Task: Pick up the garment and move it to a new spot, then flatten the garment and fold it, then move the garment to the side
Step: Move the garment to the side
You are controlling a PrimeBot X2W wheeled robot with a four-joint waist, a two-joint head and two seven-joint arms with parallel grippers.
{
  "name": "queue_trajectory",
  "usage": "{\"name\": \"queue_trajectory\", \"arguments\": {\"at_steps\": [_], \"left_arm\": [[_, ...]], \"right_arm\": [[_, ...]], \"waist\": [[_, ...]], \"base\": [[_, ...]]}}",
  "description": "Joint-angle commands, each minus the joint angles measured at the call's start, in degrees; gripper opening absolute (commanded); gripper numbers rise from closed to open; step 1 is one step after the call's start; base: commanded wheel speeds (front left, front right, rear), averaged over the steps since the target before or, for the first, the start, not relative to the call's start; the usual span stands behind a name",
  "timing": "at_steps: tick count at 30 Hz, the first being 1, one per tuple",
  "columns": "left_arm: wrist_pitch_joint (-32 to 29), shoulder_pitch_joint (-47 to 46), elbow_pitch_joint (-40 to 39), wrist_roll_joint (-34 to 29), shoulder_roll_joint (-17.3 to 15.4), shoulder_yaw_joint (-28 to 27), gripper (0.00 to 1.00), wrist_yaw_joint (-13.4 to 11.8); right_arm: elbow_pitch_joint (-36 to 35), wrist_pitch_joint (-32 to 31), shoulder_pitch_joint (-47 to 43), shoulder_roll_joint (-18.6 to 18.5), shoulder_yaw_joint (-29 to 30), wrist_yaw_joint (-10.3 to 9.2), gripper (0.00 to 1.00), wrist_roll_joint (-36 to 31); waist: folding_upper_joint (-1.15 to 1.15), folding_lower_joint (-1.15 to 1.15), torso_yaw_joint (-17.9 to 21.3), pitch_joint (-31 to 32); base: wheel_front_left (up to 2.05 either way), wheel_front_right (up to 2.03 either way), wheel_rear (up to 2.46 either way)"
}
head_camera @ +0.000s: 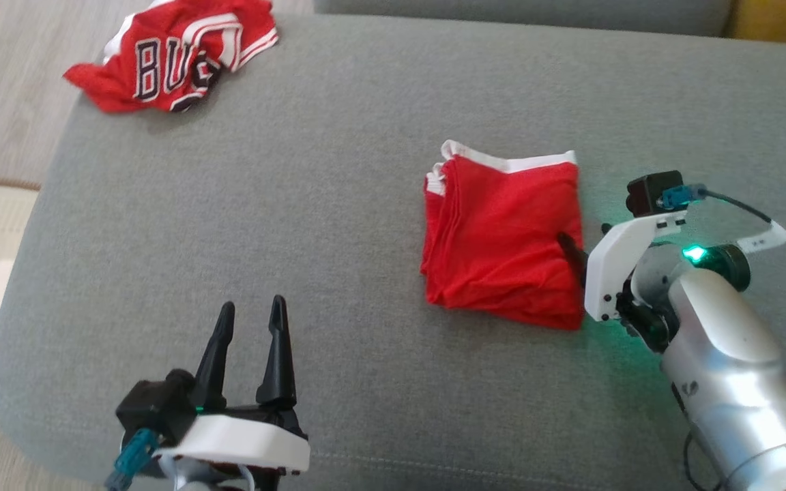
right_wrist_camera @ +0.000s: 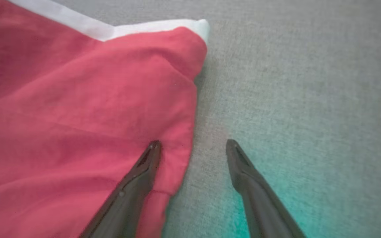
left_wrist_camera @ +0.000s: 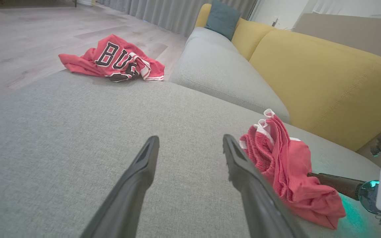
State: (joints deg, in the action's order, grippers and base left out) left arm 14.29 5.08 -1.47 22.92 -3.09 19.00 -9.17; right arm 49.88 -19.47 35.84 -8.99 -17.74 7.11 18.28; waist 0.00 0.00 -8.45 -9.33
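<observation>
Resting folded on grey cushion (head_camera: 297, 204), red garment (head_camera: 502, 239) sits mid-right.
R gripper (right_wrist_camera: 193, 142) spread wide at its right edge, one finger over cloth, nothing held; L gripper (head_camera: 252, 303) spread too, empty, well apart.

This is a home living room. A grey sofa (left_wrist_camera: 210, 66) has yellow backrests (left_wrist_camera: 309, 76) and a teal cushion (left_wrist_camera: 223, 18) in its corner. Behind it, grey curtains (left_wrist_camera: 164, 13) hang down to a pale wood floor (left_wrist_camera: 28, 36).
</observation>
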Motion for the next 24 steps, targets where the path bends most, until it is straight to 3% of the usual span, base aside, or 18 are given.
{"name": "queue_trajectory", "arguments": {"at_steps": [1,3,4,6,8,10,17,24], "left_arm": [[0.7,-2.5,-1.6,0.3,0.2,-1.5,1.0,-0.4],[0.7,-2.7,-1.6,0.3,0.2,-1.4,1.0,-0.5],[0.7,-2.7,-1.7,0.4,0.2,-1.4,1.0,-0.5],[0.7,-2.8,-1.7,0.4,0.2,-1.4,1.0,-0.6],[0.7,-3.0,-1.8,0.4,0.2,-1.5,1.0,-0.6],[0.7,-3.2,-1.9,0.3,0.2,-1.5,1.0,-0.5],[0.7,-4.2,-2.2,-0.9,0.2,-1.5,1.0,0.0],[0.7,-5.9,-2.4,-2.7,0.2,-1.3,1.0,1.0]], "right_arm": [[-1.0,-0.5,2.3,0.0,-1.6,0.37,1.0,1.1],[0.0,-1.3,2.8,-0.2,-2.7,0.37,1.0,2.9],[0.3,-1.9,3.0,0.0,-3.3,0.37,0.94,4.2],[0.4,-2.7,3.3,0.0,-4.5,0.37,0.48,6.7],[0.1,-3.0,3.8,-0.5,-6.1,0.37,0.29,8.2],[-0.3,-2.9,4.4,-1.0,-7.5,0.37,0.0,9.6],[-1.4,-0.5,7.1,-4.0,-11.0,0.37,0.0,11.7],[-1.7,2.1,10.7,-8.3,-11.6,0.37,0.0,11.3]], "waist": [[0.0,0.0,-0.7,-0.7],[0.0,0.0,-0.9,-1.0],[0.0,0.0,-0.9,-1.2],[0.0,0.0,-0.8,-1.5],[0.0,0.0,-0.5,-1.9],[0.0,0.0,0.0,-2.2],[0.0,0.0,3.0,-3.2],[0.0,0.0,8.6,-4.6]], "base": [[0.0,0.0,0.0],[0.0,0.0,0.0],[0.0,0.0,0.0],[0.0,0.0,0.0],[0.0,0.0,0.0],[0.0,0.0,0.0],[0.0,0.0,0.0],[0.0,0.0,0.0]]}}
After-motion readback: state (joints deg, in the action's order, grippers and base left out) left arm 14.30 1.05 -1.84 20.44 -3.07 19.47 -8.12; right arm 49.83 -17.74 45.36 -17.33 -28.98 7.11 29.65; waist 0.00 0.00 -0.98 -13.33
